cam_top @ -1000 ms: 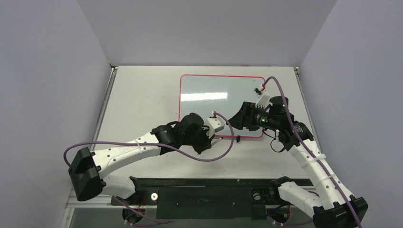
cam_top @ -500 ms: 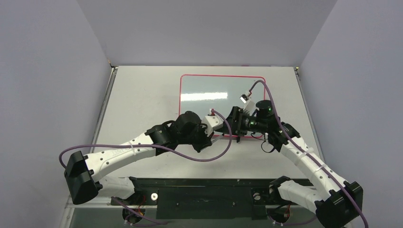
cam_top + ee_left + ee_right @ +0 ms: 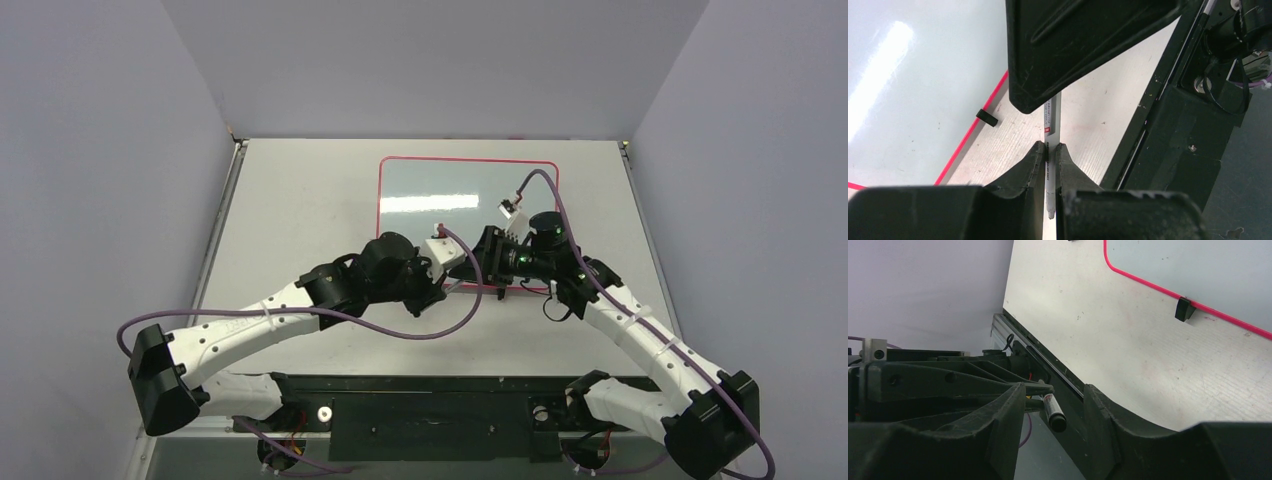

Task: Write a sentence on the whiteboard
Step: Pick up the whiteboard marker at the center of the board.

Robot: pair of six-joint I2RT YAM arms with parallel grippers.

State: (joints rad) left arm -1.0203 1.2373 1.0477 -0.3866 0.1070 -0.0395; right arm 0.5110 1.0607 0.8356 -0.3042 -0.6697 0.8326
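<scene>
The white table [image 3: 300, 220] fills the floor of the scene, and the whiteboard [image 3: 450, 185] lies flat on it at the far right of centre. Its thin red rim is visible on all sides, and a bright strip of glare crosses its far half. A black base plate [image 3: 430, 410] runs along the table's near edge between the two arm mounts.

The left arm [image 3: 250, 325] reaches from the near left toward the middle. The right arm [image 3: 640, 335] reaches in from the near right. Their wrists meet over the near edge of the whiteboard, nose to nose.

The left gripper [image 3: 1049, 146] has its two fingers pressed tight onto a marker [image 3: 1053, 112], a slim white barrel with small print on it. The right gripper [image 3: 1054, 390] has its fingers spread, one on each side of the marker's dark end, with a gap visible on both sides. In the left wrist view one broad black finger [image 3: 1073, 50] of the right gripper covers the marker's far length.

The marker is held above bare table, just on the near side of the red rim. A small black tab [image 3: 986, 117] sits against that rim, just to the left of the marker in the left wrist view.
</scene>
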